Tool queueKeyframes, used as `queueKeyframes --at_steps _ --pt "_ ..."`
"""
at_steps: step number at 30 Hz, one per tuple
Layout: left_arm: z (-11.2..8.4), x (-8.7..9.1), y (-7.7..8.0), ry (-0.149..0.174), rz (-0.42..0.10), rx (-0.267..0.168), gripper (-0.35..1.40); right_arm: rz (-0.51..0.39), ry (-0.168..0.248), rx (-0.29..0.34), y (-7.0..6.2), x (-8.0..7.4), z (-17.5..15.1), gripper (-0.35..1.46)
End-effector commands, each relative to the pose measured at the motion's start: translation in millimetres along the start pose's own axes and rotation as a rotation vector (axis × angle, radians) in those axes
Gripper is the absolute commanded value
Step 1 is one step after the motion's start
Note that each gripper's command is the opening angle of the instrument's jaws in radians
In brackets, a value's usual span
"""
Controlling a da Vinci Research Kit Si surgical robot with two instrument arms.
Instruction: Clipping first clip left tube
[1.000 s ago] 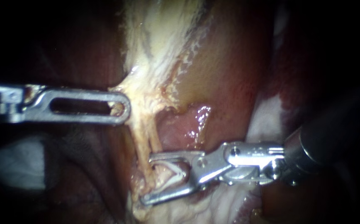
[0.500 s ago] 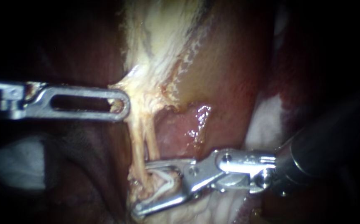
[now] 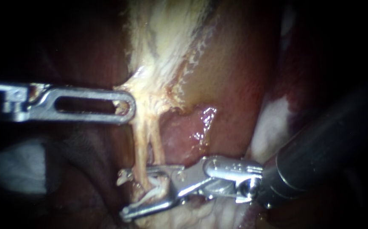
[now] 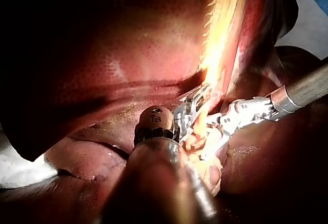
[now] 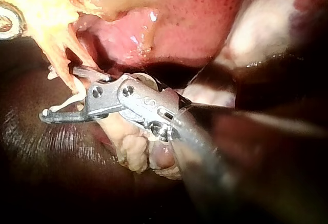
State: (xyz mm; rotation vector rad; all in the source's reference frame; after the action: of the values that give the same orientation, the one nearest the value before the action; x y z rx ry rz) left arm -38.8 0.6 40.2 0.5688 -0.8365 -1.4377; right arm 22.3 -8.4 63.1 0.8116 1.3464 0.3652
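The left instrument (image 3: 124,106) is reaching in flat from the left. Its slotted jaws are lying together on a tag of pale tissue (image 3: 143,91) and holding it pulled sideways. Below that grip two thin tubes are hanging side by side, the left tube (image 3: 138,148) and the right tube (image 3: 157,146), close together in front of a glistening pink patch (image 3: 184,131).

The right instrument (image 3: 122,195) is coming in from the lower right. Its jaws are standing apart, reaching across the lower end of the tubes with their tips out past the left tube. A white clip (image 3: 155,191) is sitting in the gap between those jaws, right at the tubes — whether it is touching the left tube I cannot tell. In the right wrist view the jaws are gaping the same way — yellowish tissue is lying just beneath them.
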Motion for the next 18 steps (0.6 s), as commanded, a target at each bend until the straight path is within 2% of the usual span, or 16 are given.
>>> queueKeyframes --at_steps 1,4,7,8,13,18 --pt "0.0 0.0 0.0 0.000 0.000 0.000 -0.35 -0.001 -0.005 -0.008 0.1 0.0 -0.3 0.49" --pt "0.0 0.0 0.0 0.000 0.000 0.000 -0.35 0.002 -0.034 -0.017 0.5 -0.4 -0.7 0.23" --pt "0.0 0.0 0.0 0.000 0.000 0.000 -0.35 0.004 -0.056 -0.053 1.0 -0.8 -1.4 -0.29" --pt "0.0 0.0 0.0 0.000 0.000 0.000 -0.35 0.004 -0.056 -0.058 1.2 -0.9 -1.5 -0.35" --pt "0.0 0.0 0.0 0.000 0.000 0.000 -0.35 0.018 -0.057 -0.069 1.9 -1.3 -1.9 -0.35" --pt "0.0 0.0 0.0 0.000 0.000 0.000 -0.35 0.017 -0.057 -0.069 1.8 -1.3 -1.8 -0.35"
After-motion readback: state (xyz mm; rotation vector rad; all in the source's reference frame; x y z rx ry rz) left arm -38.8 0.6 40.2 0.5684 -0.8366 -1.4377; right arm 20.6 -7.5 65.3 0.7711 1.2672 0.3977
